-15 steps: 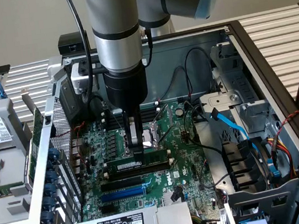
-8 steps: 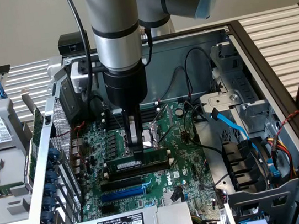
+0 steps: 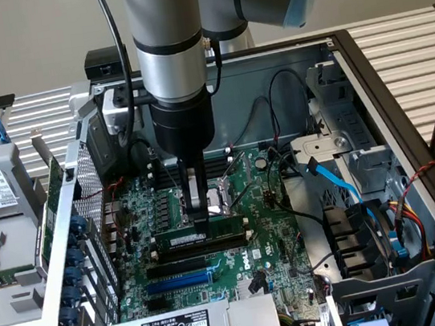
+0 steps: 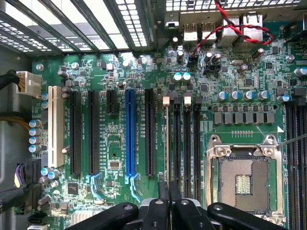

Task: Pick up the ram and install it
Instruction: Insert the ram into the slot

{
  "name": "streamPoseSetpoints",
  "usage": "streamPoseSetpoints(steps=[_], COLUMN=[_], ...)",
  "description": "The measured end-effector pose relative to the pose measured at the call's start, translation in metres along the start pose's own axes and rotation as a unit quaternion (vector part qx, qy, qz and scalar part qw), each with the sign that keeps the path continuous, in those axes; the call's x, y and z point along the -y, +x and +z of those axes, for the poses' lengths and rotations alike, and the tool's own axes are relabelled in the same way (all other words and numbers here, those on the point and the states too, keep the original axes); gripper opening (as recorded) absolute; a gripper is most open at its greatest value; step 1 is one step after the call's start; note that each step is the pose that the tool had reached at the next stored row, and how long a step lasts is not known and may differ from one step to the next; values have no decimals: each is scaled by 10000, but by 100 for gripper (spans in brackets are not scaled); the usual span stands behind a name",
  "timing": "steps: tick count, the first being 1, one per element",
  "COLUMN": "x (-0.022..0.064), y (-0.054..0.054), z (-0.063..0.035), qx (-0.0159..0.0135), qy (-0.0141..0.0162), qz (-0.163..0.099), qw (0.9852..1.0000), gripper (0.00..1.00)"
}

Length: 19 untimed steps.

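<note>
Ram (image 3: 181, 239) is standing upright on the mobo (image 3: 271, 228), lengthwise in the slot area next to the CPU socket (image 4: 242, 179). You've got the gripper (image 3: 202, 225) pinching its top edge around the middle, fingers nearly together. Blue slot (image 3: 181, 281) sits nearby, on the ram's far side from the socket.

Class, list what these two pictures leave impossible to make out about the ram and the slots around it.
- The ram's sticker print: exterior view, too small.
- The ram's middle: exterior view, behind the gripper.
- Ends of the black memory slots by the gripper: wrist view, covered by the gripper.
</note>
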<state>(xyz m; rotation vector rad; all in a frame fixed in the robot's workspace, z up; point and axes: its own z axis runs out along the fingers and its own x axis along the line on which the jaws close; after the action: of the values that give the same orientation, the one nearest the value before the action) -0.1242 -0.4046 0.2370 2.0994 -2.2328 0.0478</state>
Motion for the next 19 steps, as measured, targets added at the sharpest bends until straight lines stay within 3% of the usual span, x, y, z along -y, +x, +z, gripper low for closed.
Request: streamPoseSetpoints(steps=[3,16,19], x=[9,9,9], y=[0,-1,-1], z=[-1,7,9], qx=[-3,-3,-2], qy=[-33,-33,-21], qz=[-2,-1,-6], qw=[10000,10000,10000], gripper=[12,12,12])
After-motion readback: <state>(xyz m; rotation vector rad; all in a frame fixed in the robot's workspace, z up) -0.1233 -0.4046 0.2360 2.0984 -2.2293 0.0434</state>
